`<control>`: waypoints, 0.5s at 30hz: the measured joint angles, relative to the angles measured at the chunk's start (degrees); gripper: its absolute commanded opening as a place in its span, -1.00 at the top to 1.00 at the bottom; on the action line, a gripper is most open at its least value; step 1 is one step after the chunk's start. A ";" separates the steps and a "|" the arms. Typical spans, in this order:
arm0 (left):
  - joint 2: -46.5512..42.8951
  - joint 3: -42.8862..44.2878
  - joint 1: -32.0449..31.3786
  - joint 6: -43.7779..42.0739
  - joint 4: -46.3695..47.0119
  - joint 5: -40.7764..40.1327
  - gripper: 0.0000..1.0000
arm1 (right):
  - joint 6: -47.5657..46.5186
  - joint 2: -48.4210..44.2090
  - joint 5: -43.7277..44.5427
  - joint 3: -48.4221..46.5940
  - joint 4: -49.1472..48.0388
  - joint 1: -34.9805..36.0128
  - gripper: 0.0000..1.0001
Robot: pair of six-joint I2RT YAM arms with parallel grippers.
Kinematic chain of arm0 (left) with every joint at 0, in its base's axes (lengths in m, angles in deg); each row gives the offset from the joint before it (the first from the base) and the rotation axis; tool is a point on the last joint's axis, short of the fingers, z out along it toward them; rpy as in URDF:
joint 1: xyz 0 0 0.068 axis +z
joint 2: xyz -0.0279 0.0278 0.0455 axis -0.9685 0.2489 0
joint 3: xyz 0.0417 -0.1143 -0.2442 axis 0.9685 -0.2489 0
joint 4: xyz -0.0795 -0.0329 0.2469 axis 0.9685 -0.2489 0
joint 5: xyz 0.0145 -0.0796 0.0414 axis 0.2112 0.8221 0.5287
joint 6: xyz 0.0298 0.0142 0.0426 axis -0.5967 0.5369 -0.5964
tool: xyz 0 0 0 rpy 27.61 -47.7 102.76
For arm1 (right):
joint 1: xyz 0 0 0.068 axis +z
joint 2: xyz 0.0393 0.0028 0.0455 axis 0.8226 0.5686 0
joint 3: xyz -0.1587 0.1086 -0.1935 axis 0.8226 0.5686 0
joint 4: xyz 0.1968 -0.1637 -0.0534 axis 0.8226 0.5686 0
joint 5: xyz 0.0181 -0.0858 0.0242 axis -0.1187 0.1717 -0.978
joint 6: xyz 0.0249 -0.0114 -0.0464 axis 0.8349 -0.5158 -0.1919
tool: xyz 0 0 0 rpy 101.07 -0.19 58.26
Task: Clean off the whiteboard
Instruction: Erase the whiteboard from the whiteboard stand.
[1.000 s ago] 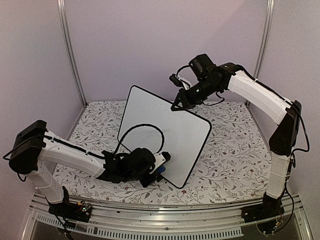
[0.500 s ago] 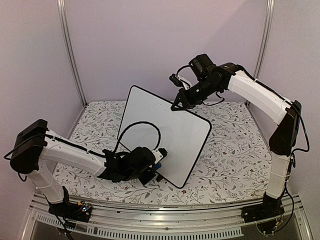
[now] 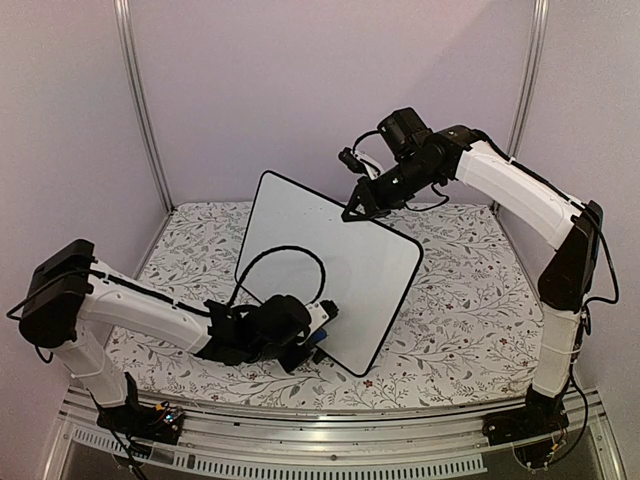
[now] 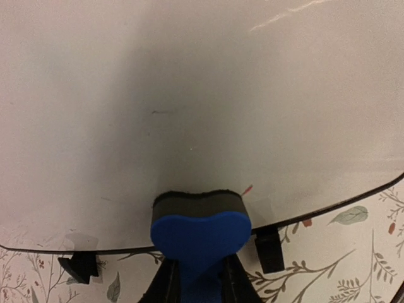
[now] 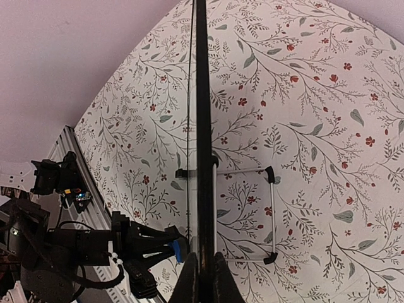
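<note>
The whiteboard (image 3: 330,260) stands upright on the table, white with a thin black rim and small black feet. It fills the left wrist view (image 4: 202,95), where I see only faint marks and a tiny red dash. My left gripper (image 3: 315,333) is shut on a blue heart-shaped eraser (image 4: 200,233) whose dark felt presses the board near its bottom edge. My right gripper (image 3: 356,207) is shut on the board's top edge; in the right wrist view the board shows edge-on (image 5: 203,126) between the fingers (image 5: 203,281).
A wire stand (image 5: 271,214) props the board from behind. The flowered tablecloth (image 3: 460,300) covers the table. Pale walls and metal posts (image 3: 140,100) close in the back and sides. A metal rail (image 3: 300,460) runs along the near edge.
My left gripper with the eraser slid a little left along the board's lower edge, then back right. The right arm and the board have not moved.
</note>
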 measured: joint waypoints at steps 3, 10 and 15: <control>0.09 0.00 -1.27 -0.74 1.51 1.11 1.00 | 0.02 0.00 0.00 0.00 0.04 0.00 1.00; 1.09 0.02 -2.60 -1.64 3.08 -0.44 1.00 | 0.00 0.00 -0.02 0.00 0.09 0.02 1.00; 1.97 0.44 -2.71 -0.96 3.04 -2.97 1.00 | -0.07 0.00 0.00 0.00 -0.04 0.02 1.00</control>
